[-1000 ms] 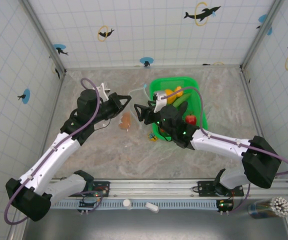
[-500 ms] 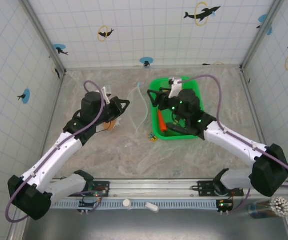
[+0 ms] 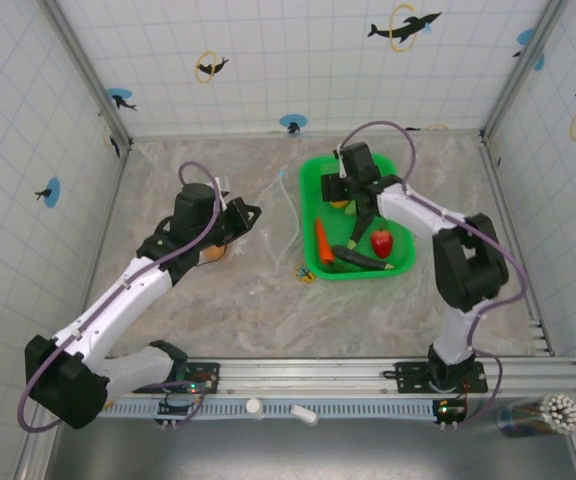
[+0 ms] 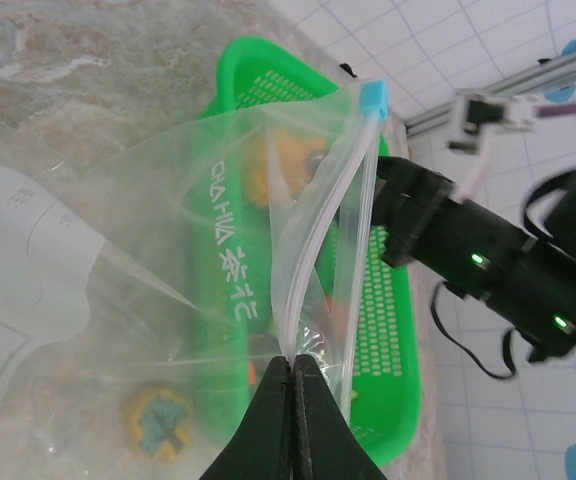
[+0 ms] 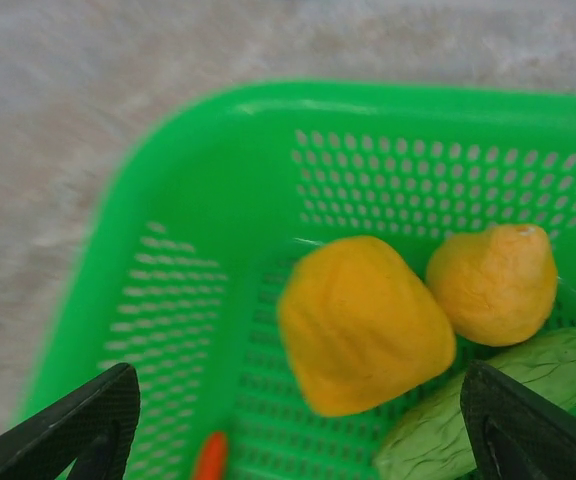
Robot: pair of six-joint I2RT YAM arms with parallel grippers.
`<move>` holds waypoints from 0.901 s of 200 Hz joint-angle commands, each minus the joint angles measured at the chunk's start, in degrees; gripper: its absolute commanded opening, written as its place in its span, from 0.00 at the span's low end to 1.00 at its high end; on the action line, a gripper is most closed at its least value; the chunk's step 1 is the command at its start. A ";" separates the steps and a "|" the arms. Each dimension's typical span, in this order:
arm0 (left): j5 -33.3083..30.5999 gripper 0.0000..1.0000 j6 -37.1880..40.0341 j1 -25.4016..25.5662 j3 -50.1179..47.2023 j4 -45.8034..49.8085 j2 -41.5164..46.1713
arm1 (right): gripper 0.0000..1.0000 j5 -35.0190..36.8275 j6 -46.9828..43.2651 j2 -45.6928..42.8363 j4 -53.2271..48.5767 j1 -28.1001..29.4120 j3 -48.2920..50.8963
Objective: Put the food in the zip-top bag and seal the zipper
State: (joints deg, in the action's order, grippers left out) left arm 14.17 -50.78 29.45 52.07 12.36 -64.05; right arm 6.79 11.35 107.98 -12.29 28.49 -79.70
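Two yellow-orange toy fruits [image 5: 363,325] sit side by side in the far corner of the bright green mesh basket [image 5: 168,250]. The right end effector [image 5: 298,440] hangs right over them, fingers spread wide, nothing held. The bigger fruit lies dead ahead between the fingers, a rounded lump with no real long axis, so any approach angle should do. The right arm is clearly the nearer one. Across the worktop [image 3: 268,310], the left end effector [image 4: 293,368] is pinched tight on the whitish zip strip [image 4: 313,250] of the clear thin plastic bag [image 4: 118,250], holding it up. The strip runs away from the fingers toward its blue slider [image 4: 373,97], and the mouth looks to gape toward the basket side.
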 commanded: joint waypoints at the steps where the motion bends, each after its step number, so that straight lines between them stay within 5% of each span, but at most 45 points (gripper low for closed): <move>1: 0.99 0.00 2.38 -0.63 0.84 0.02 -0.46 | 0.86 4.22 -5.49 5.60 -7.72 0.17 -8.35; 42: 1.41 0.00 3.72 -0.83 1.28 0.45 -0.40 | 0.86 4.41 -7.99 14.18 -12.50 0.40 -15.36; 106: 0.42 0.00 4.38 -1.01 0.79 1.17 0.37 | 0.85 2.62 -7.79 14.37 -12.29 1.17 -10.88; 145: -0.32 0.00 4.11 -1.11 0.13 1.32 1.37 | 0.69 3.41 -7.09 12.75 -10.42 0.86 -11.01; 180: -0.86 0.00 3.87 -1.07 -1.23 1.91 3.35 | 0.65 3.33 -5.93 11.00 -12.30 0.91 -13.31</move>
State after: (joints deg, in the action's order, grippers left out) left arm 14.13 -47.79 28.80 52.01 13.32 -62.78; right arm 10.22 4.29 122.02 -23.70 29.34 -91.53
